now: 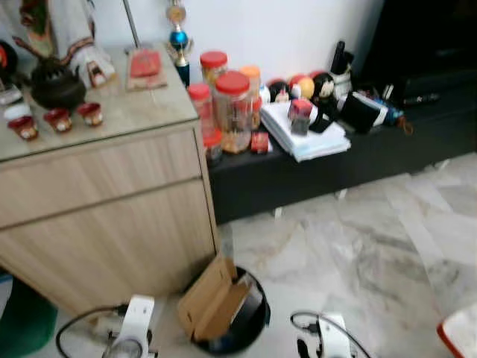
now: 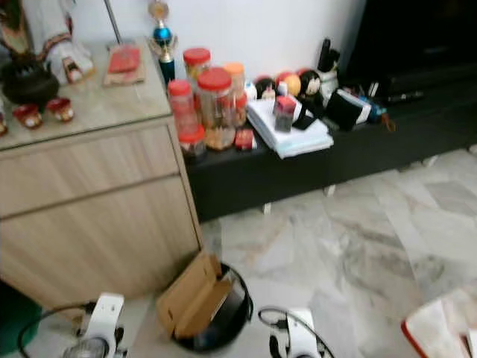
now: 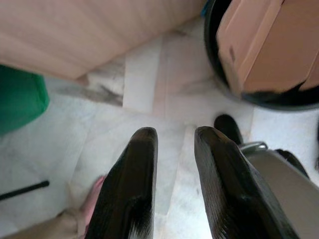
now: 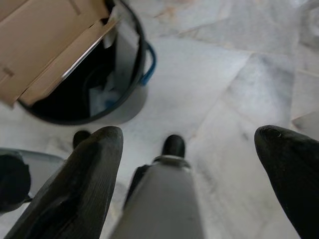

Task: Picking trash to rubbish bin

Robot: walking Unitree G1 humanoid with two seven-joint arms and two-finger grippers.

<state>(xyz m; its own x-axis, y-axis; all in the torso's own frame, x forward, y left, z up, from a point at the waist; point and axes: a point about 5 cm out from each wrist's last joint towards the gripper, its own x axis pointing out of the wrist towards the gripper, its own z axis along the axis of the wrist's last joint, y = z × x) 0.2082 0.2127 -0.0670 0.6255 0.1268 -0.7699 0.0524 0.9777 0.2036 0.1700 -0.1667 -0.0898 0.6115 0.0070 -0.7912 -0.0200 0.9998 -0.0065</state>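
Observation:
A black rubbish bin [image 1: 250,328] stands on the marble floor by the corner of a wooden cabinet. A brown cardboard box [image 1: 211,300] sticks out of the bin, leaning over its rim, and also appears in the right wrist view [image 4: 45,45]. Pale scraps lie at the bin's bottom [image 4: 99,97]. My left arm [image 1: 134,328] hangs left of the bin. In the left wrist view, the left gripper [image 3: 175,135] holds nothing, its fingers almost together. My right arm [image 1: 332,339] hangs right of the bin, and the right gripper [image 4: 193,135] is wide open and empty above the floor.
The wooden cabinet [image 1: 112,216] fills the left, with a teapot and small cups on top. A low black shelf [image 1: 335,168] carries jars, papers and toys. A green object [image 1: 26,321] sits at the lower left and a red-and-white thing [image 1: 460,332] at the lower right.

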